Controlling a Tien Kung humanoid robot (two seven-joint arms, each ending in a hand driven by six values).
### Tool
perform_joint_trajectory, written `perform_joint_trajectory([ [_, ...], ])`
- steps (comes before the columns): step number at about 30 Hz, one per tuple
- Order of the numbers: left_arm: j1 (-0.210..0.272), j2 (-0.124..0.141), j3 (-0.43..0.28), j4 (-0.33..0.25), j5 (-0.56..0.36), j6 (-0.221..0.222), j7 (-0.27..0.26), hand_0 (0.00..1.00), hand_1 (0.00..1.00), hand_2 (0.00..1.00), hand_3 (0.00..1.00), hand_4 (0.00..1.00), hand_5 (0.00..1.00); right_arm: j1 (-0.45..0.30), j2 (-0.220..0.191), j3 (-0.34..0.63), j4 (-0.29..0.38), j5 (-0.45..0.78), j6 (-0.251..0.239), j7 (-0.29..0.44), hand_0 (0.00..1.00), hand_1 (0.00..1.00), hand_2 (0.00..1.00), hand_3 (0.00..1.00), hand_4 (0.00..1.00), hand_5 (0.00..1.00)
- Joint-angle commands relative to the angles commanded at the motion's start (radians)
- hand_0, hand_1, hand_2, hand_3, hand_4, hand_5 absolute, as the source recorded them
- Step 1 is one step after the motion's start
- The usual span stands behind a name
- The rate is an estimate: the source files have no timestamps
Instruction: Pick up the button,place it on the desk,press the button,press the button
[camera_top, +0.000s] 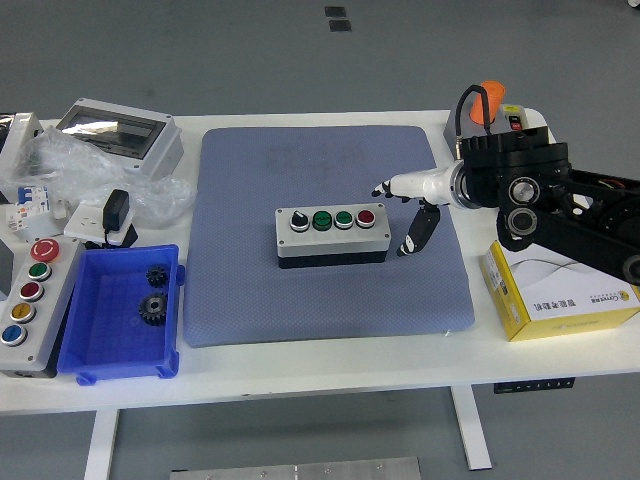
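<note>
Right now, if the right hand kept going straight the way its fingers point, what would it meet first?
Probably the button box: the right hand points left toward its red-button end, clear of it. Height is unclear, so it might pass above.

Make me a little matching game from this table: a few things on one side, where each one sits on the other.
Things:
1. four-button control box
2. two black gears
3. yellow carton
4. right hand

Places:
A. in the blue bin
B. middle of the blue mat
C. table's right edge
D. just right of the control box

Pairs: 1-B, 2-A, 3-C, 4-D
</note>
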Motion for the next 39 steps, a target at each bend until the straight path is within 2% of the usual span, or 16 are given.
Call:
perform_joint_trajectory([
  [4,0.001,0.001,0.0,0.0,0.001,0.0,0.002,0.624,0.564,0.501,0.581,0.456,0.002,0.01,0.02,-0.005,-0.008,0.022,0.044,0.0,0.594,0.711,0.646,0.998,0.489,0.116],
  [5,0.001,0.001,0.0,0.0,0.001,0.0,0.003,0.625,0.564,0.501,0.581,0.459,0.002,0.013,0.024,-0.007,-0.011,0.026,0.048,0.0,0.448,0.545,0.371,0.998,0.252,0.002],
  [10,-0.001,0.001,-0.001,0.0,0.002,0.0,0.003,0.625,0.564,0.501,0.581,0.459,0.002,0.019,0.04,-0.015,-0.037,0.036,0.06,0.0,0.448,0.545,0.371,0.998,0.252,0.002],
  [11,-0.001,0.001,-0.001,0.0,0.002,0.0,0.003,0.625,0.564,0.502,0.582,0.461,0.002,0.02,0.041,-0.016,-0.042,0.038,0.061,0.0,0.403,0.501,0.352,0.998,0.241,0.002],
  [22,-0.004,0.002,-0.005,0.0,0.006,-0.001,-0.001,0.625,0.565,0.503,0.583,0.461,0.002,0.025,0.053,-0.027,-0.099,0.052,0.061,0.0,0.383,0.477,0.348,0.998,0.232,0.002],
  [23,-0.004,0.002,-0.005,0.0,0.006,-0.001,-0.001,0.625,0.564,0.503,0.582,0.461,0.002,0.026,0.054,-0.026,-0.101,0.052,0.06,0.0,0.38,0.467,0.345,0.998,0.196,0.002],
  [32,-0.005,0.002,-0.004,0.0,0.003,-0.001,-0.003,0.625,0.564,0.501,0.582,0.462,0.002,0.033,0.062,-0.02,-0.119,0.053,0.055,0.0,0.371,0.455,0.344,0.998,0.196,0.002],
  [39,-0.006,0.002,-0.001,0.0,-0.001,0.0,-0.006,0.625,0.564,0.499,0.578,0.459,0.002,0.031,0.079,-0.057,-0.131,0.072,0.048,0.0,0.367,0.448,0.343,0.998,0.197,0.002],
])
